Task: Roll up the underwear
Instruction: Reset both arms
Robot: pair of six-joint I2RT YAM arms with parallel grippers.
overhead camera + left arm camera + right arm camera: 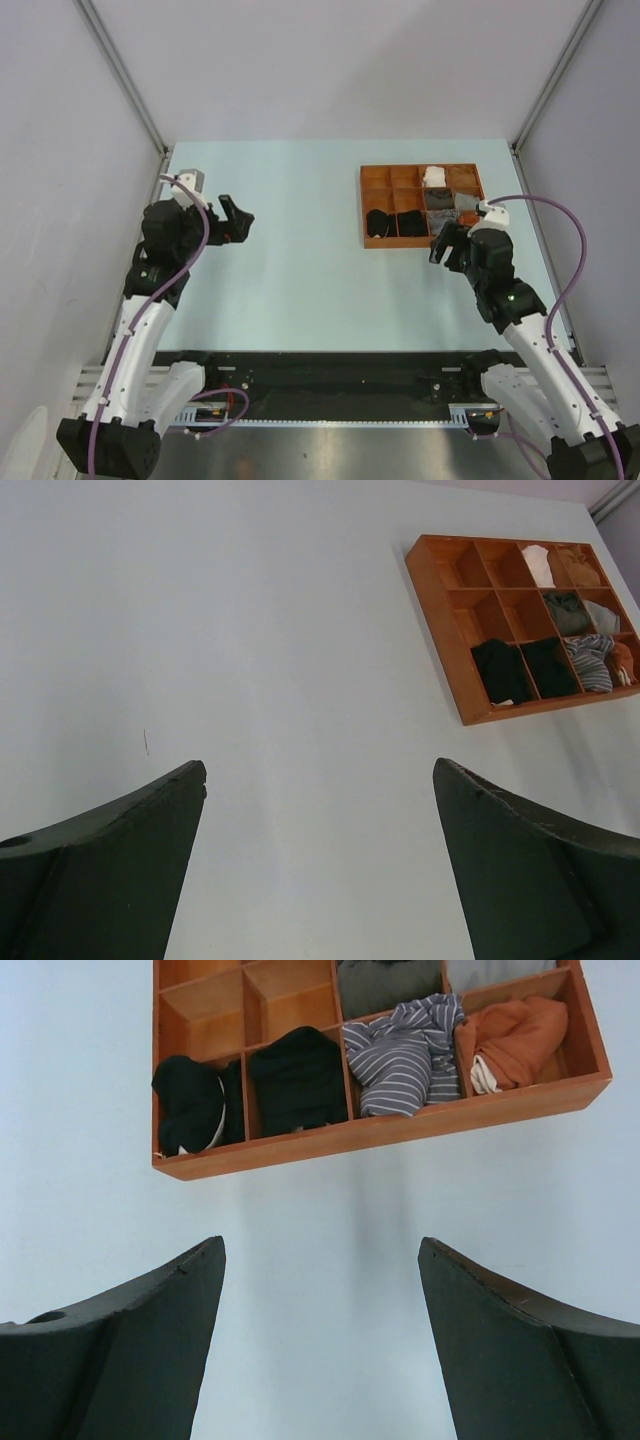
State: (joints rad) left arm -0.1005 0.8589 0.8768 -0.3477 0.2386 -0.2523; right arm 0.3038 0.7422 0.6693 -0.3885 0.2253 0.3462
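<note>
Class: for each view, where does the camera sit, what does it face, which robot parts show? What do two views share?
Top external: above, behind, looking down on the table; both arms.
Left wrist: on the left arm, facing the far tray; left jaws open.
Right wrist: on the right arm, nearer the tray; right jaws open.
Both wrist views share the striped garment.
</note>
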